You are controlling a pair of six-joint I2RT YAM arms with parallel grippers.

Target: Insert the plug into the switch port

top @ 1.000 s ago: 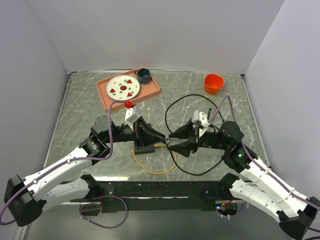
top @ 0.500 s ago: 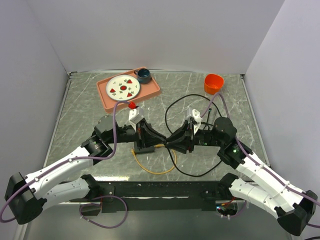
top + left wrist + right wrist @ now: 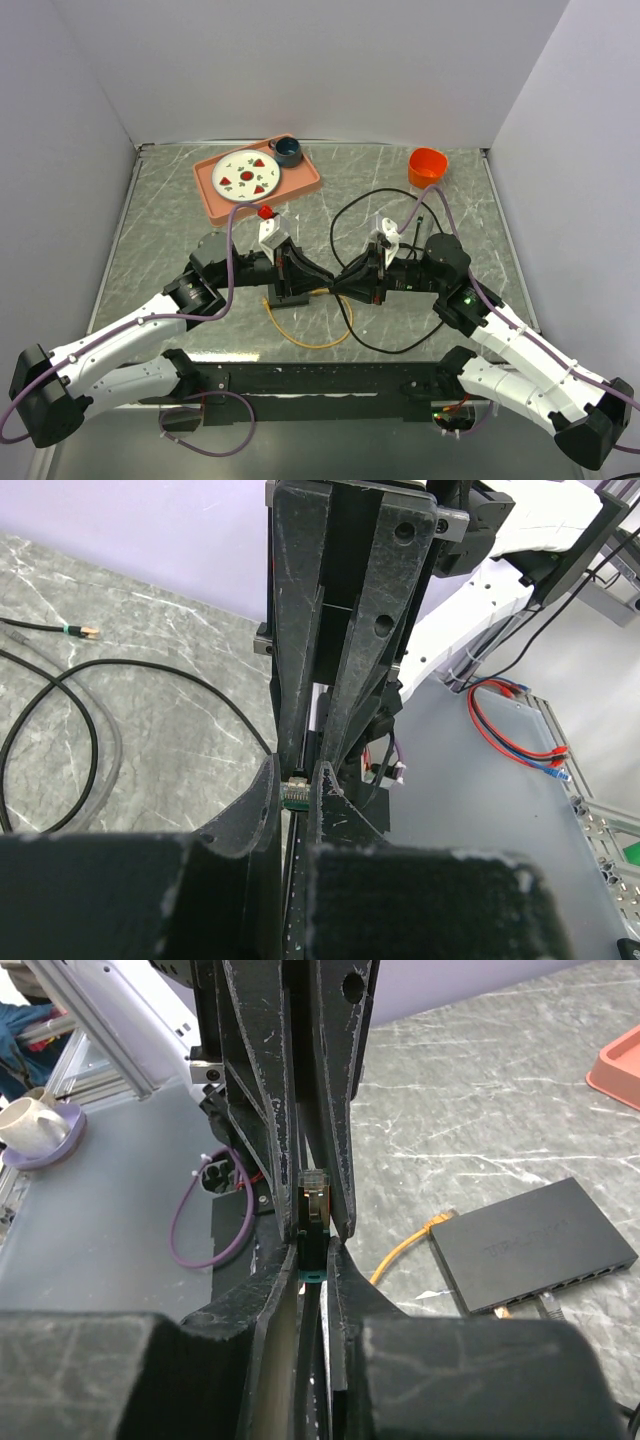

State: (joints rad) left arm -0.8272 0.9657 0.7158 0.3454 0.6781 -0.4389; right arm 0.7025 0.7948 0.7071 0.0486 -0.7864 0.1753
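Note:
The plug (image 3: 315, 1198), clear-tipped with a black boot and a teal band, is clamped between both grippers, which meet tip to tip above the table. My right gripper (image 3: 318, 1243) is shut on its boot. My left gripper (image 3: 297, 780) is shut on its tip (image 3: 296, 796). In the top view the left gripper (image 3: 318, 279) and the right gripper (image 3: 345, 285) touch noses. The switch (image 3: 535, 1243), a flat black box with sockets along its right side, lies on the table just left of the plug. It is partly hidden under the left gripper in the top view (image 3: 287, 298).
An orange cable (image 3: 300, 338) runs from the switch towards the near edge. The plug's black cable (image 3: 336, 222) loops across the middle of the table. A salmon tray (image 3: 308, 184) with a plate and a dark cup stands at the back left. An orange cup (image 3: 427, 167) stands at the back right.
My right gripper was open and a little apart from the plug a second ago. It has moved left and shut on the plug, which the left gripper still holds.

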